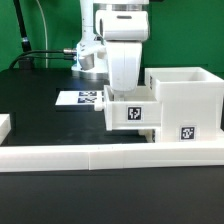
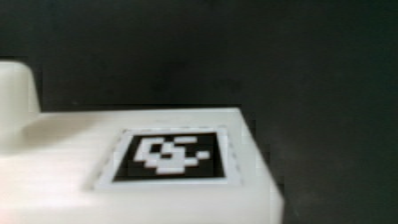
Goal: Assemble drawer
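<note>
Border wall (image 1: 110,153) nearest, backstop for housing. Drawer housing (image 1: 186,102) sits against wall, open top. Small tray (image 1: 130,110) touches housing's side on exterior view's left, likely aligned for insertion. Gripper (image 1: 124,88) directly over tray; finger state cannot tell. Marker board (image 1: 82,98) beyond housing.

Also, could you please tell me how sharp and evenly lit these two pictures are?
Exterior view: fairly sharp, evenly lit, with the white plastic cube-like housing bright against the black table. Wrist view: soft and blurred, the black-and-white square tag smeared on the white plastic part, its pale edge nearly washed out.
</note>
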